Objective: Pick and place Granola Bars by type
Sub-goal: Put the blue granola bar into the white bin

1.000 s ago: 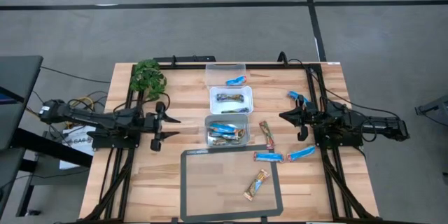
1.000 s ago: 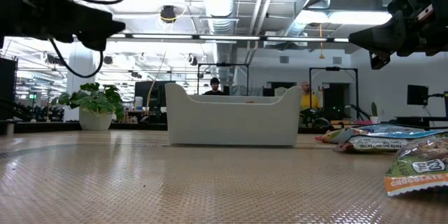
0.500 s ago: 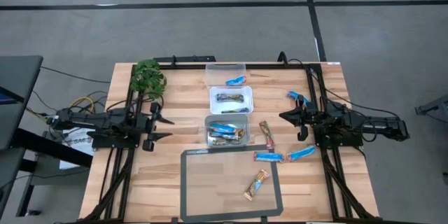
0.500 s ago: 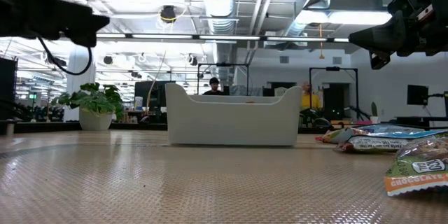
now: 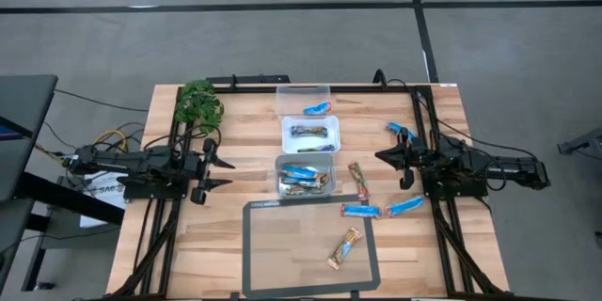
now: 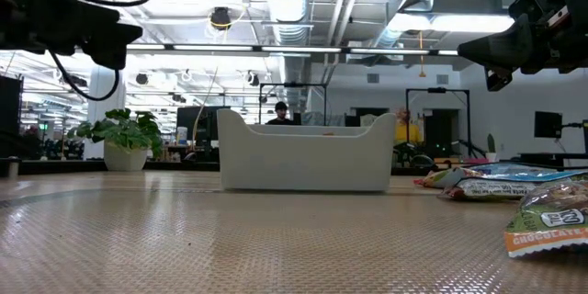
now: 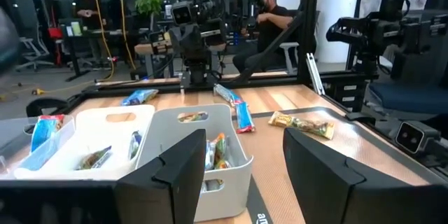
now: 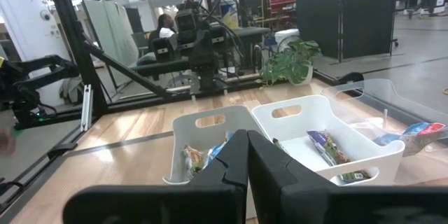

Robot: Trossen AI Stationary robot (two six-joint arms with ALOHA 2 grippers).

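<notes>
On the wooden table (image 5: pixel 235 245), a tan granola bar (image 5: pixel 344 246) lies on the dark mat (image 5: pixel 254 273) at the near edge. Two blue bars (image 5: pixel 360 212) lie beyond. Three bins (image 5: pixel 308 134) hold bars. Left gripper (image 5: pixel 226 171) part open, right gripper (image 5: pixel 380 157) closed, both empty. Behind is an open workshop.

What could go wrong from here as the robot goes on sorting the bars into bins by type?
1. The nearest bin already holds several bars, blue and brownish together, so another drop might spill or worsen the mix.
2. A blue bar lies close under the right gripper, which is shut; moving off could knock it.
3. Two blue bars lie nearly end to end; the open left gripper may pinch both.
</notes>
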